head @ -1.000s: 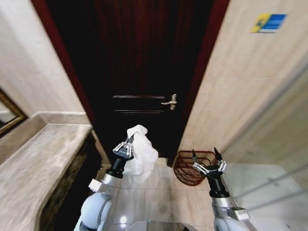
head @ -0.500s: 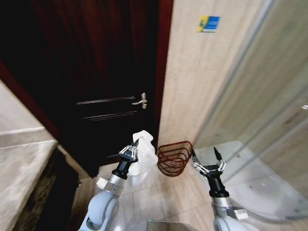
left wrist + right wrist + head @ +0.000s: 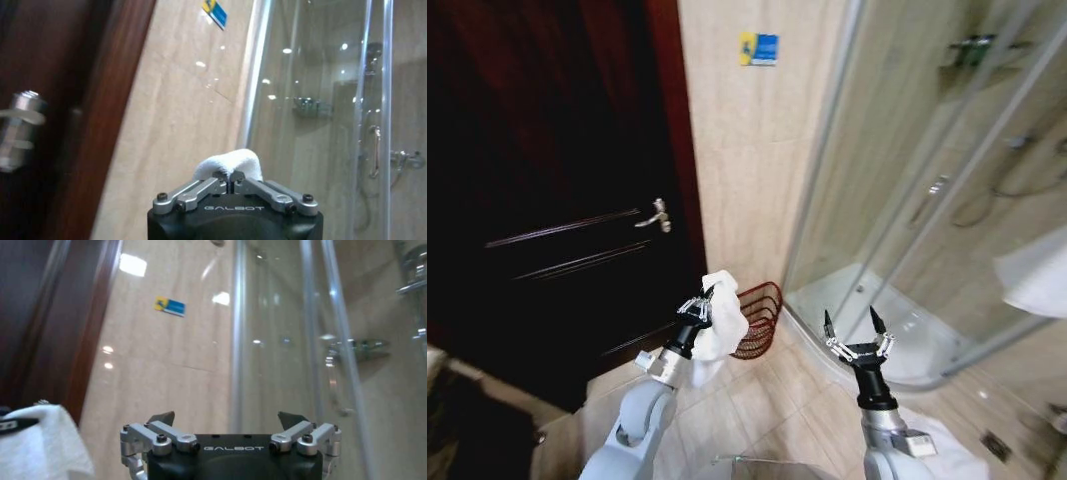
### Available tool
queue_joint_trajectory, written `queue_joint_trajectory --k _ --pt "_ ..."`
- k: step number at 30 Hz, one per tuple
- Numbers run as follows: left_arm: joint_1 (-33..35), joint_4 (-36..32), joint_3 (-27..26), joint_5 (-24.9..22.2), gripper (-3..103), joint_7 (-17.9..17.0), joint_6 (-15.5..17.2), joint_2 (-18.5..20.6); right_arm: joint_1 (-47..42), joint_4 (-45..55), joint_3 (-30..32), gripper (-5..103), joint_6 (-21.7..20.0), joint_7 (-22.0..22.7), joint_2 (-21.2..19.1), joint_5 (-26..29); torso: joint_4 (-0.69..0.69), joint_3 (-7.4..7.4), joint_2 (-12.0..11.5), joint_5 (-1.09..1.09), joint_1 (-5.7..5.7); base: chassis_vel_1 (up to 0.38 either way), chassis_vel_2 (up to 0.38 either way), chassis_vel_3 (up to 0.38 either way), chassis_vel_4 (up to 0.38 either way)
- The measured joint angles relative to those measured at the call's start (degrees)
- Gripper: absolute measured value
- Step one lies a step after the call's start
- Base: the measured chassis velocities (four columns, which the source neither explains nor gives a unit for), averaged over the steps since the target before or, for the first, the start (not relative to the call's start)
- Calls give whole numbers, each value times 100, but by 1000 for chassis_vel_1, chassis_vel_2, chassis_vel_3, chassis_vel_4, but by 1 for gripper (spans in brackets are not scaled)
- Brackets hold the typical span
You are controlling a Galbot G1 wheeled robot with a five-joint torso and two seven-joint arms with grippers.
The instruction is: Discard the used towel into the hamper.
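The white towel (image 3: 720,318) hangs bunched from my left gripper (image 3: 697,302), which is shut on it and held up in front of me; a fold of the towel (image 3: 228,163) pokes out past the closed fingers in the left wrist view. Just behind and to the right of the towel, the dark red-brown open-weave hamper (image 3: 757,318) stands on the floor against the tiled wall, partly covered by the towel. My right gripper (image 3: 850,322) is held up on the right, open and empty. The towel (image 3: 40,447) also shows at the edge of the right wrist view.
A dark wooden door (image 3: 537,200) with a metal handle (image 3: 656,216) fills the left. A glass shower enclosure (image 3: 927,180) with a curved white base (image 3: 897,330) stands on the right. Beige tiled wall (image 3: 747,170) lies between them, and tiled floor (image 3: 767,410) is ahead.
The whole view has swung to the right: the door has slid left and the shower has come in. The hamper now sits nearer the middle, just behind the towel. The left gripper has come down a little; the right one keeps its pose.
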Motion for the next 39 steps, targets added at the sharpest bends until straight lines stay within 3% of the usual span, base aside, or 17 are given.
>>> queue_joint_trajectory --k 7,12,20,29,39 --pt "-669 730 154 -168 1 -39 -243 154 39 -37 19 100 -24 -9 4 -77 -1 0 0 1 0 -94 -103 -88 -93" --pt "-1169 1648 426 -259 1 25 -407 349 198 -127 -152 100 -44 20 180 -310 4 0 -1 0 0 -12 -7 -5 -10" --pt "-2598 3091 1108 -347 1 -62 -589 568 240 -403 -102 100 140 -12 308 -468 0 1 -1 0 1 0 0 0 0" --pt "-3838 3982 1959 -600 1 -403 -595 492 169 -487 -60 100 301 -85 305 -435 0 1 -1 0 1 0 0 0 0" --pt "-4796 4816 2140 -684 1 -537 -780 465 103 -511 -75 100 375 -157 302 -424 2 1 -1 0 1 0 0 0 0"
